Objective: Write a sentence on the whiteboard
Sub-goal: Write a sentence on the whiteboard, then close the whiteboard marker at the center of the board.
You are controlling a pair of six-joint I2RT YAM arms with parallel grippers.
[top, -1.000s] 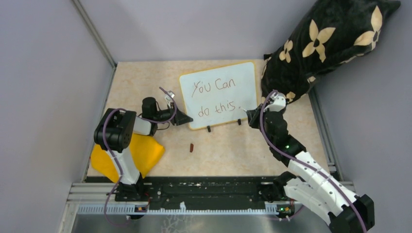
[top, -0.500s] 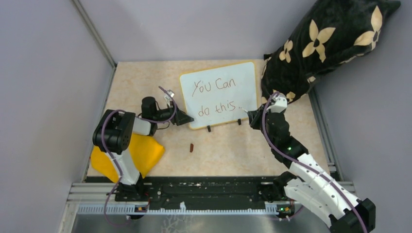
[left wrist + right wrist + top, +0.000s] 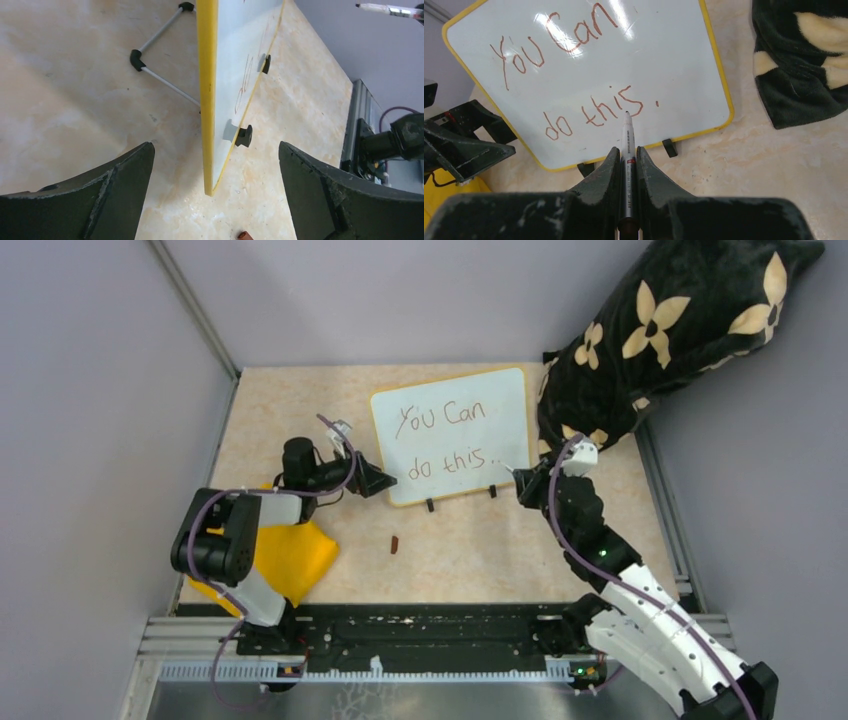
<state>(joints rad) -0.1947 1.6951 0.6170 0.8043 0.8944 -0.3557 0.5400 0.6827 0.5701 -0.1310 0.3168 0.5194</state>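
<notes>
Right pincer (image 3: 626,150) clamps the marker (image 3: 626,130), tip just off the sentence (image 3: 599,112) — writing looks complete. Left pincer (image 3: 215,150) gapes wide astride the whiteboard (image 3: 206,75).

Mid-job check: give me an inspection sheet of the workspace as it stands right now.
Surface: beige marbled tabletop, no damage seen.
Job's things: small yellow-framed glossy whiteboard standing on the table; handwritten sentence reads "You can do this."; thin white marker pen, tip off the board.
Clutter: yellow cloth beneath the left arm; small dark brown piece in front of the board; black plush cushion with cream flowers, far right.
Grippers: left gripper open, one finger either side of the board's edge, not touching; right gripper shut on the marker.
Cables: purple cables along both arms, no snag seen.
Surroundings: grey walls; metal rail at the near edge.
</notes>
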